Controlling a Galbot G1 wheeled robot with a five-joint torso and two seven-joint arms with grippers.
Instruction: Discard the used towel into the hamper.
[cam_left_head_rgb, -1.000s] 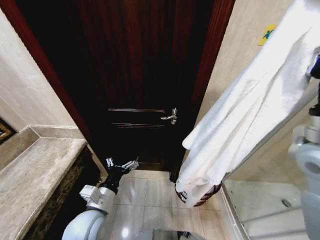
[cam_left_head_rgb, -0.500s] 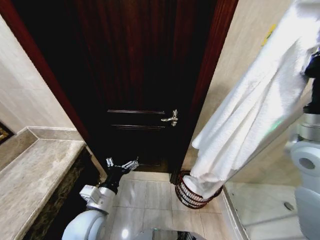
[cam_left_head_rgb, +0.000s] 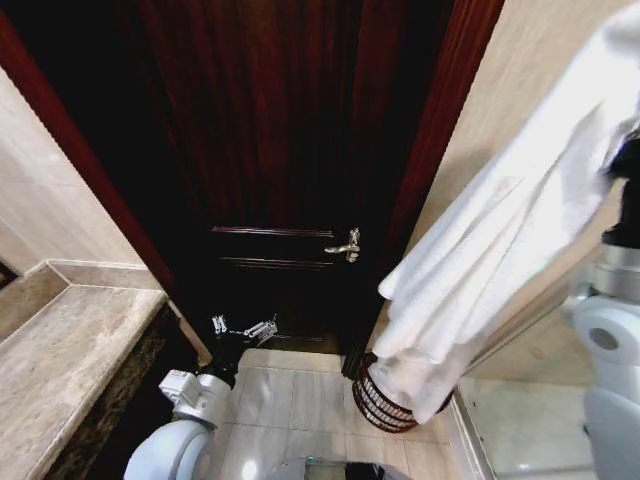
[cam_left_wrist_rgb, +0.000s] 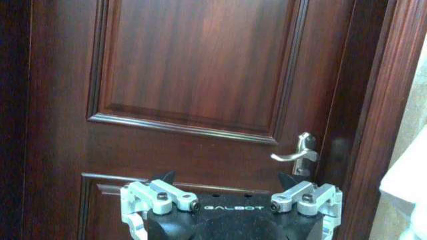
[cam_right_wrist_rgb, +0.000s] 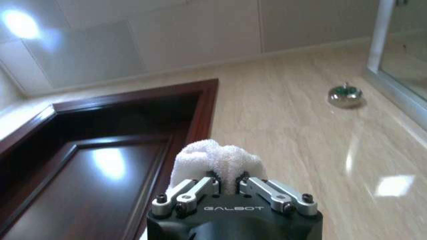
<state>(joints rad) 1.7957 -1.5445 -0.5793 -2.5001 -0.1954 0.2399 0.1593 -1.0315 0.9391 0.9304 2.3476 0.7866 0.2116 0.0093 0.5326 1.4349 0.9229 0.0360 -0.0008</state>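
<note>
While your right gripper (cam_right_wrist_rgb: 227, 186) stays clenched on a bunched fold of the white terry towel (cam_left_head_rgb: 500, 260), the cloth hangs long and slanted from high on your right down toward the floor. Its lower end drapes over the rim of the round dark reddish-brown openwork hamper (cam_left_head_rgb: 385, 405) by the door frame, directly below. Your left gripper (cam_left_head_rgb: 243, 328) idles low, fingers spread, facing the dark wooden door (cam_left_wrist_rgb: 193, 75). Only your head view shows the hamper; the right wrist view shows the grip.
</note>
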